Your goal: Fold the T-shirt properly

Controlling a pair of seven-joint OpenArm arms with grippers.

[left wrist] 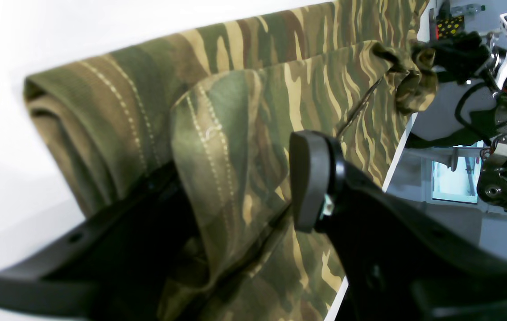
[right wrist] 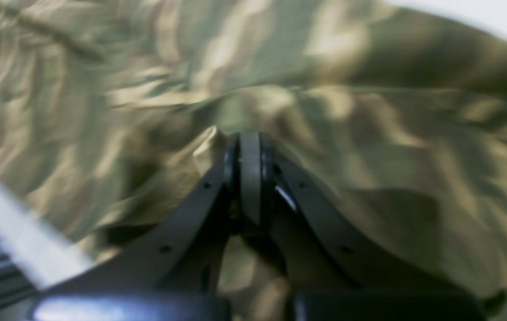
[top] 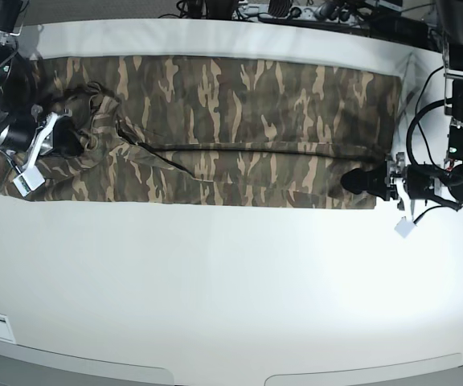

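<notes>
One T-shirt lies stretched as a long camouflage band across the far half of the white table, folded lengthwise so that a dark fold line runs along its middle; two arms work it, one at each end

The left gripper sits at the end of the band on the base view's right; in its wrist view the two black fingers stand apart, with a hemmed flap of cloth, marked by two rows of pale stitching, lying between them; one finger pad is clear of the cloth and the other is under the fabric, so the grip looks released rather than clamped

The right gripper sits at the opposite end, where the cloth is bunched into a puckered lump; its wrist view is blurred, yet the two fingers meet tip to tip, pressed together with camouflage cloth gathered around them, apparently pinching a fold of the shirt
</notes>
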